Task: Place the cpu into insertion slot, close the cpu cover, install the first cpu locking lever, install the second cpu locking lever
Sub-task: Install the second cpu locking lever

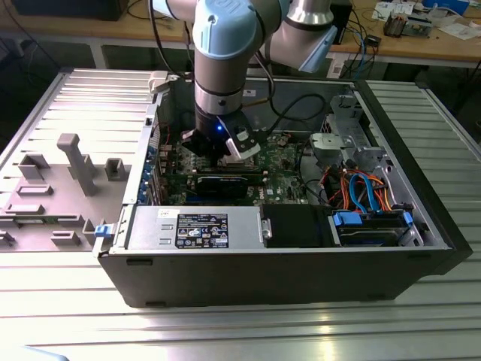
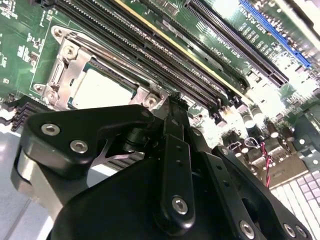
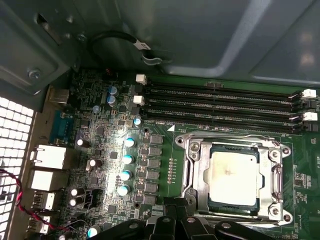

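Note:
The cpu (image 3: 232,172), a dull silver square chip, lies flat in the insertion slot (image 3: 186,144) on the green board. The cpu cover (image 3: 199,175), a thin silvery frame, rests down around the chip's edges. Both also appear in the second wrist view, the cpu (image 2: 100,91) under the cover (image 2: 67,62). My gripper (image 1: 219,147) hangs low inside the open computer case, just above the board. Its black fingers (image 2: 176,107) stand together beside the slot's edge with nothing between them. In the first wrist view the gripper (image 3: 175,206) sits just off the cover's near side.
Long black memory slots (image 3: 220,102) run along the slot's far side. Blue-topped capacitors (image 3: 127,160) and rear ports (image 3: 47,157) flank it. A black card (image 1: 218,184), the power supply (image 1: 195,226) and coloured cables (image 1: 361,188) crowd the case.

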### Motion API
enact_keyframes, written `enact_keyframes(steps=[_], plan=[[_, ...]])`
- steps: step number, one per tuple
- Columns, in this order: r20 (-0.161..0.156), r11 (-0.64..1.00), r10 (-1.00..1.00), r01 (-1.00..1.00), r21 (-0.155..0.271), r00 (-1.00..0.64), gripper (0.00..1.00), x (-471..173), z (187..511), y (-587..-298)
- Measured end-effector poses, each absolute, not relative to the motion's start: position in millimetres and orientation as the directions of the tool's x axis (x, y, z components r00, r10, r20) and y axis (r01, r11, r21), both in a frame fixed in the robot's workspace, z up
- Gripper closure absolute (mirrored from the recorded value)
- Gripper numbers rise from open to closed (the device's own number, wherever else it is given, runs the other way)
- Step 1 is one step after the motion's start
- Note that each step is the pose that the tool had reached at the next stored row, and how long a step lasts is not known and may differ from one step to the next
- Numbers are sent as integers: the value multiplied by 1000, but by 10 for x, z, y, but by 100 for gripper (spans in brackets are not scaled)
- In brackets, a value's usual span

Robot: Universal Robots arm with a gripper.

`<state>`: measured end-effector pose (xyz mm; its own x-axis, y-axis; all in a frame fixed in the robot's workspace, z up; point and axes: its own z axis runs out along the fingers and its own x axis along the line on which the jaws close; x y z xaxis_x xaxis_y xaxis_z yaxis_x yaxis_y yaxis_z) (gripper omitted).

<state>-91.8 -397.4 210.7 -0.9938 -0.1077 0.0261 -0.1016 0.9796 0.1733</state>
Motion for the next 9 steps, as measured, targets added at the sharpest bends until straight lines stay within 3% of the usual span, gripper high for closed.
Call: enact_keyframes(steps=[9], plan=[[28, 980, -108, -101, 174, -994, 89, -917, 2143, -3974]])
